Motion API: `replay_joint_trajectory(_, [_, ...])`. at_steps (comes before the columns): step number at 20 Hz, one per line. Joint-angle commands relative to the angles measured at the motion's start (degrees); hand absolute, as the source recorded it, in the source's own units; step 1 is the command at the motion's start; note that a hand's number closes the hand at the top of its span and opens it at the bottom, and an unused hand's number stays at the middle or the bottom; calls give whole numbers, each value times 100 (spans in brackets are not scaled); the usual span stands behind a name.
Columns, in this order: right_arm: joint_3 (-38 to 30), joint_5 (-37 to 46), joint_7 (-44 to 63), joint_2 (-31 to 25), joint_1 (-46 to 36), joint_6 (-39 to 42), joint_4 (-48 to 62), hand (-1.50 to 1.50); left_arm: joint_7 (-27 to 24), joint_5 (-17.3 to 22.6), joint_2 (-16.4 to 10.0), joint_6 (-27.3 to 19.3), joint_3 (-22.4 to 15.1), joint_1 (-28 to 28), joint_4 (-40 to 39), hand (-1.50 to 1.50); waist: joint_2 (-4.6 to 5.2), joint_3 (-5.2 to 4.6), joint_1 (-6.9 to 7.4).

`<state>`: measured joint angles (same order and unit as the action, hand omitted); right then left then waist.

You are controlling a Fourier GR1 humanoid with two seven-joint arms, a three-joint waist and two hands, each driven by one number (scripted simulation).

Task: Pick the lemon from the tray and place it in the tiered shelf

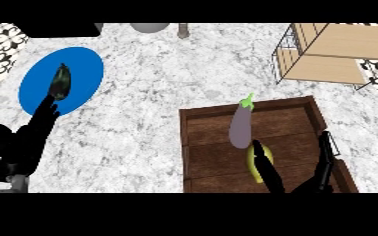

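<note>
Right hand [272, 176] spread wide over the lemon [266, 156] in the wooden tray [251, 107].
One finger crosses the lemon and another stands well apart near the tray's right wall, so I judge nothing is gripped yet. An eggplant [241, 125] lies just beside the lemon; the tiered shelf [325, 65] stands beyond. The left hand [29, 140] rests open by a blue plate [81, 70] holding something dark.

Part of lemon [254, 169] hidden behind right hand [272, 176] fingers. Right edge cuts off tiered shelf [325, 40], bottom edge cuts tray [251, 108]. Dark item [60, 81] on blue plate [83, 64] too murky to identify.
</note>
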<state>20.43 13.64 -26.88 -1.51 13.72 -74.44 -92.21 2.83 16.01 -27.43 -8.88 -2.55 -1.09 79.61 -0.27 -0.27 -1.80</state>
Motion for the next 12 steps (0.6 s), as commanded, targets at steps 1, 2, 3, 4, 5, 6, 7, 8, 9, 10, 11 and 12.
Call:
replay_joint_trajectory(1, [109, 378, 164, 143, 883, -1092, 114, -150, -81, 76, -25, 126, 39, -140, 66, 0, 22, -12, -21])
replay_joint_trajectory(2, [166, 416, 230, 145, 1141, -1098, 219, -150, 90, 141, -126, 121, 119, -83, 187, 0, 22, -1, -18])
replay_joint_trajectory(3, [184, 476, 351, 146, 1367, -1103, 212, -150, -173, 72, -28, 148, 45, -323, 121, 0, 43, -19, 34])
replay_joint_trajectory(4, [253, 524, 438, 147, 1697, -1107, 180, -150, -72, 100, -131, 144, 120, -246, 222, 0, 43, -13, 12])
replay_joint_trajectory(5, [276, 645, 538, 148, 1730, -1111, 294, -150, -6, 65, -113, 149, 60, -100, 185, 0, 105, -24, 28])
replay_joint_trajectory(6, [480, 678, 599, 149, 2115, -1115, 343, -150, -70, 72, -54, 159, 42, -145, 148, 0, 114, -27, 18])
replay_joint_trajectory(7, [597, 698, 717, 150, 2242, -1118, 465, -150, -170, 53, -125, 189, 116, -127, 67, 0, 157, -34, 89])
replay_joint_trajectory(8, [602, 757, 782, 150, 2485, -1121, 661, -150, -101, 91, -142, 290, 62, -59, 121, 0, 210, -42, 152])
replay_joint_trajectory(9, [661, 831, 788, 150, 2697, -1123, 835, -150, -134, 118, -75, 236, 74, -83, 216, 0, 223, -40, 213])
replay_joint_trajectory(10, [685, 835, 896, 150, 2729, -1125, 897, -150, -170, 11, -65, 223, -9, -9, 193, 0, 270, -41, 228])
replay_joint_trajectory(11, [659, 927, 896, 150, 3080, -1127, 992, -150, -92, 64, -75, 232, 19, 1, 213, 0, 263, -37, 219])
replay_joint_trajectory(12, [706, 960, 950, 150, 3161, -1129, 981, -150, -132, 71, -21, 220, 0, -20, 260, 0, 280, -38, 275])
